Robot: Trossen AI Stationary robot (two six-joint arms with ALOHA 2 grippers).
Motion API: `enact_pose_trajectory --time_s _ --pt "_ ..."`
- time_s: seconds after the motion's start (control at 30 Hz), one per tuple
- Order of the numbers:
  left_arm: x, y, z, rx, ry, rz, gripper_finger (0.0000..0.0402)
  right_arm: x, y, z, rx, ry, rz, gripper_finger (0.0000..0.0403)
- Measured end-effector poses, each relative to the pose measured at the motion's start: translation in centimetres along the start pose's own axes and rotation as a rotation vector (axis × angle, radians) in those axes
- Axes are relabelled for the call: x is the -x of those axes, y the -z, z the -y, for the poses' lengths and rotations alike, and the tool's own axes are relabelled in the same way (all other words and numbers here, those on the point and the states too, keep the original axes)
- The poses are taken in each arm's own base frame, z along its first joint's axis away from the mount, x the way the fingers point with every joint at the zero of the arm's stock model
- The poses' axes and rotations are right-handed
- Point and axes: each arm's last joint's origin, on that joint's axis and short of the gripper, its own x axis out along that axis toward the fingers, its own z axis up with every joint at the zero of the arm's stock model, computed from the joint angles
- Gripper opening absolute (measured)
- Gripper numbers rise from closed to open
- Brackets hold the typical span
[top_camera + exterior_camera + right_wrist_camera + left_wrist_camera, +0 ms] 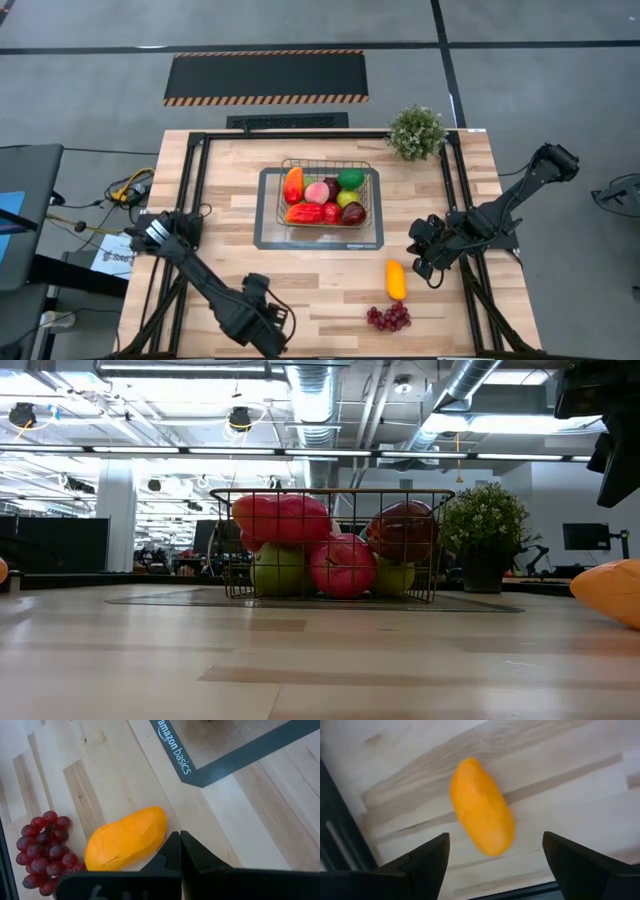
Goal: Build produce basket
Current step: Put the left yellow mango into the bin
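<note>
The produce is mostly in the basket (330, 162) already, which sits on a grey mat (270, 235) well ahead of both arms. Three pieces are still out on the tabletop (230, 180).

The left gripper (495, 836) hangs over the near edge of the tabletop with its fingers (427, 860) spread wide and nothing between them. An orange fruit (481, 807) lies just ahead of it on the wood, roughly in line with the gap. The step in hand looks like picking up this fruit. To do it well, the gripper should come down with one finger on each long flank and squeeze across the narrow middle. The skin looks glossy and rounded, so a grip near an end would likely squirt it out. The table edge is close beside the fruit, so a nudge could roll it off.

The right gripper (180, 840) waits with its fingers pressed together, its tip just beside another orange fruit (125, 845). A purple grape bunch (45, 850) lies just on the near side of that fruit.

Nothing lies between the left gripper and the basket. The basket's pile rises about to the rim, so a drop from above suits it best. A potted plant (416, 132) stands behind the basket, clear of the path.
</note>
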Motion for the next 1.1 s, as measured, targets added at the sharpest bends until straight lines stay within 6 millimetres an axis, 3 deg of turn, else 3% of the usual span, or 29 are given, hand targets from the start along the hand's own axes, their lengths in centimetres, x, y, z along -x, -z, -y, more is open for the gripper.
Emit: enact_pose_trajectory --time_s 0.23,0.7,0.87,1.1 --pt "-1.2 1.3 -0.6 0.111 0.029 0.004 0.0304 0.0 0.0 0.0 0.000 0.001 0.000 0.0007" --pt "-7.0 1.3 -0.5 0.176 0.044 -0.070 0.0304 0.0 0.0 0.0 -0.003 0.000 0.000 0.0007" --pt "-8.0 1.3 -0.8 0.163 0.020 -0.071 0.0303 0.0 0.0 0.0 -0.003 0.000 0.000 0.0007" --pt "-8.2 0.1 -0.4 0.098 0.020 -0.081 0.0257 0.0 0.0 0.0 -0.003 0.001 0.000 0.0007"
